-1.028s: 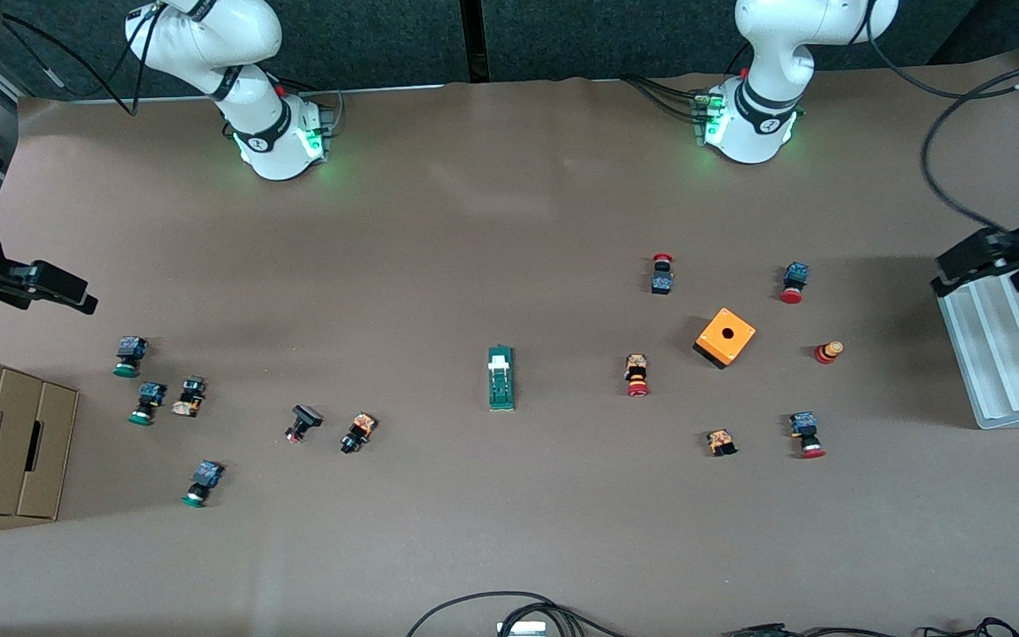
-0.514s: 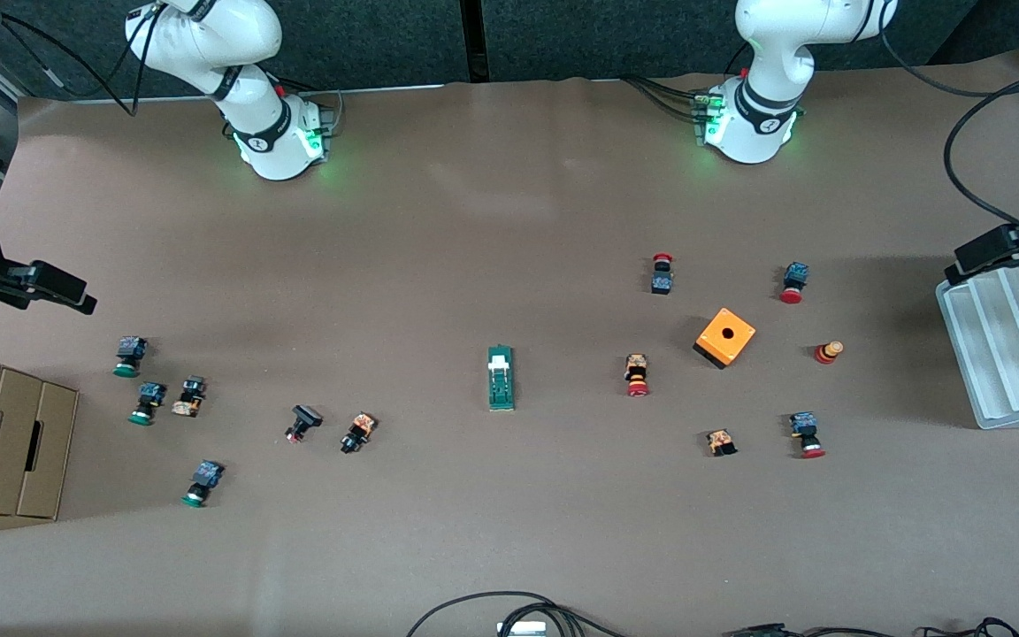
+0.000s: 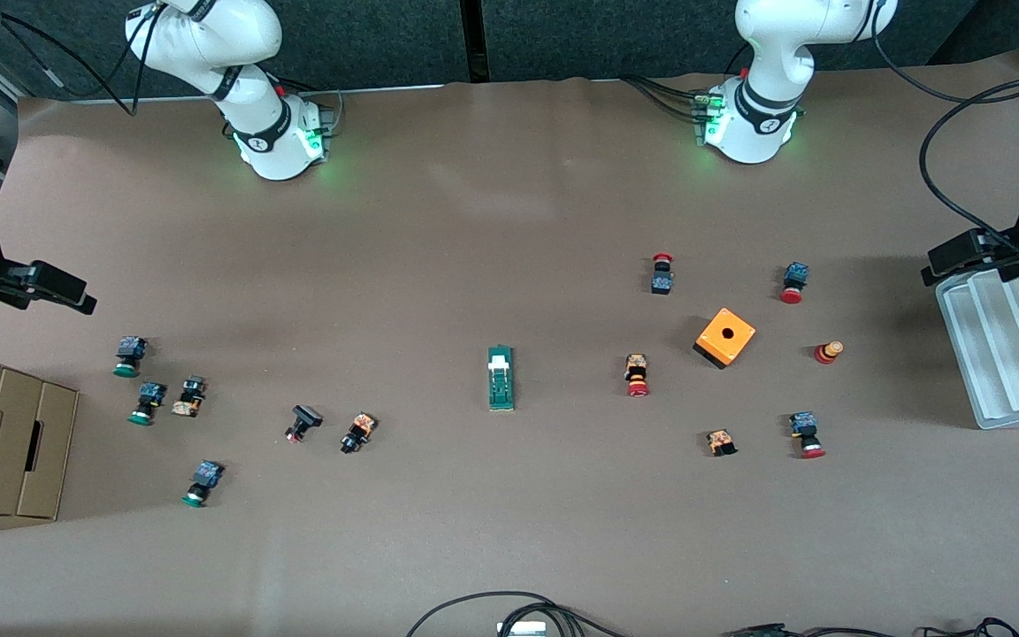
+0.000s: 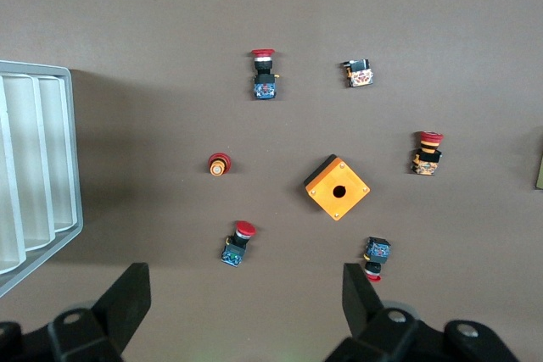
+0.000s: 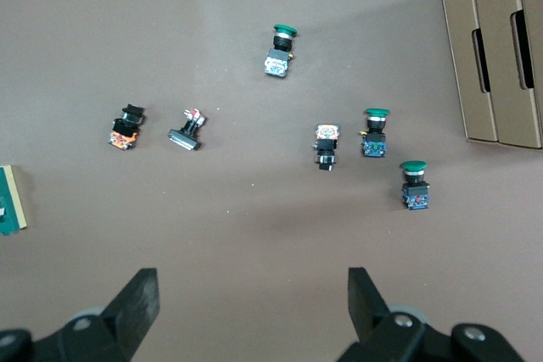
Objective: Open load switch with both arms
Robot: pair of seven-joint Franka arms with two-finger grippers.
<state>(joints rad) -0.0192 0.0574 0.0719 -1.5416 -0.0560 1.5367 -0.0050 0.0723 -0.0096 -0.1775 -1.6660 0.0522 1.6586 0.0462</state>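
Several cables point(image 3: 509, 610) lie at the table's edge nearest the front camera. A brown sheet point(image 3: 474, 221) covers the whole table, flat with faint creases, and a dark wall panel point(image 3: 474, 35) runs above the arm bases.

Toward the right arm's end, a cardboard box point(image 3: 5, 438) with three slotted sections stands at the table's edge; nothing shows in its slots. Near it lie green-capped push buttons point(image 3: 200, 482), spread apart.

At the middle of the table lies the load switch point(image 3: 501, 378), flat, its white tab point(image 3: 499, 360) at the end farther from the front camera, well apart from both grippers.

Toward the left arm's end, red-capped push buttons point(image 3: 806, 435) ring an orange cube point(image 3: 725, 337) with a hole in its top. A white tray point(image 3: 1009, 345) with long channels sits at that table edge; its channels look bare.

The right gripper point(image 3: 54, 287) hangs over the sheet near the green buttons, its fingers point(image 5: 140, 298) spread wide and holding nothing. The left gripper point(image 3: 961, 257) hangs over the tray's corner, fingers point(image 4: 127, 294) likewise spread wide, holding nothing.
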